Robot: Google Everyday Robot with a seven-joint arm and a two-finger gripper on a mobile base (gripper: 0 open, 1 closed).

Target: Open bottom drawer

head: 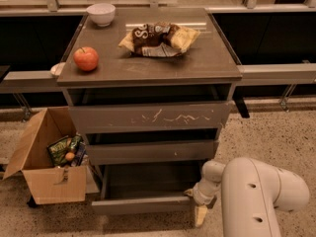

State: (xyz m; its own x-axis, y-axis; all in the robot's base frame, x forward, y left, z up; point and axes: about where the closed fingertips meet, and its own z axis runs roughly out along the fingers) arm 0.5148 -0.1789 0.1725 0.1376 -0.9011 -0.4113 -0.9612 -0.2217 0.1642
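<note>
While cardboard box (49, 181) sits on floor just left of cabinet (148, 69): apple (86, 59) at top's left edge, bowl (100, 14) at back-left corner, chip bag (158, 39) mid-back. bottom drawer (143, 205) stands pulled out. gripper (195, 204) touching drawer front's right end; grip state: cannot tell.

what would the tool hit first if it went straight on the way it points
The tool sits at the front right end of the bottom drawer, pointing downward. Straight on, it would likely meet the speckled floor first, though depth is unclear.
</note>
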